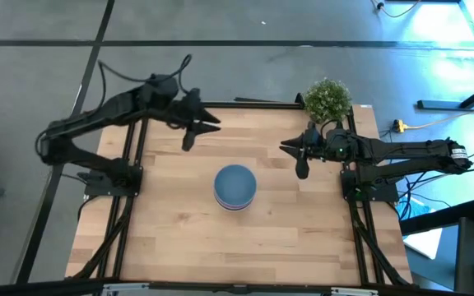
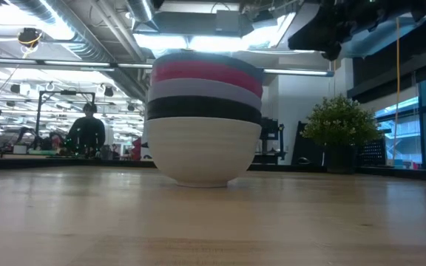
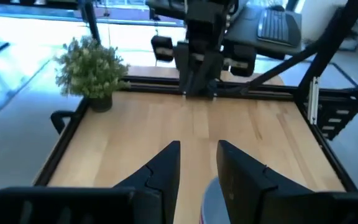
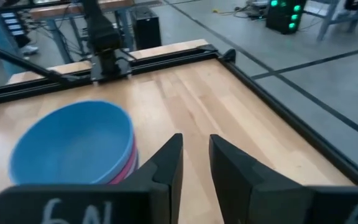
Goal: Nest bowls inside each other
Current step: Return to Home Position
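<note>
Five bowls stand nested in one stack (image 1: 235,186) at the table's middle, the bottom bowl's base on the wood. In the low view the white bowl (image 2: 202,151) is lowest, then black (image 2: 202,108), lavender (image 2: 202,90) and magenta (image 2: 207,72). The blue bowl (image 4: 73,140) is on top. My left gripper (image 1: 214,125) is raised at the far left, clear of the stack, its fingers (image 3: 166,168) a narrow gap apart and empty. My right gripper (image 1: 286,146) is raised at the right, its fingers (image 4: 169,165) also a narrow gap apart and empty.
A small green potted plant (image 1: 327,99) stands at the table's far right corner, close behind my right arm. A black frame (image 1: 253,104) runs along the table's edges. Bare wood lies all around the stack. A person (image 2: 87,129) stands far off in the room.
</note>
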Robot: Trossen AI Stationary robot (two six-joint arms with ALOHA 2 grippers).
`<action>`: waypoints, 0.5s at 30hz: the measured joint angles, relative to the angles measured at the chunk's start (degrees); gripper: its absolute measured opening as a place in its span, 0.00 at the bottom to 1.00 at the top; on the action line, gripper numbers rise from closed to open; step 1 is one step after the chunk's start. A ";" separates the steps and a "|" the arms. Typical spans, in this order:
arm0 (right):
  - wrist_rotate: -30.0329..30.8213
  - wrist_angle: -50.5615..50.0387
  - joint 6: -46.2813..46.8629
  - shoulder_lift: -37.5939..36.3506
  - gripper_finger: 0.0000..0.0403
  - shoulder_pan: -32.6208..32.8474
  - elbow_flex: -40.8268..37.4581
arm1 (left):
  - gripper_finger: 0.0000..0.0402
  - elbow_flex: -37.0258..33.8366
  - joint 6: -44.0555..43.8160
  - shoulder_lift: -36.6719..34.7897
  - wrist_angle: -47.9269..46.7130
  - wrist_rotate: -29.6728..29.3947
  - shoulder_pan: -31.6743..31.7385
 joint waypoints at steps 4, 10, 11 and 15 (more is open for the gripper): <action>0.76 -0.35 -1.00 -0.01 0.20 -0.02 0.00 | 0.25 -12.03 -3.06 -7.38 7.51 -0.71 1.15; 3.02 3.90 -1.42 -3.15 0.20 -0.54 -5.34 | 0.25 -27.60 -7.66 -18.23 15.62 -0.97 4.71; 3.01 5.41 -1.28 -4.60 0.20 -0.98 -7.37 | 0.25 -29.84 -8.34 -19.89 16.94 -0.87 5.23; 1.56 12.03 0.24 -10.80 0.20 -2.88 -15.04 | 0.25 -38.33 -10.05 -25.64 23.34 -0.74 6.72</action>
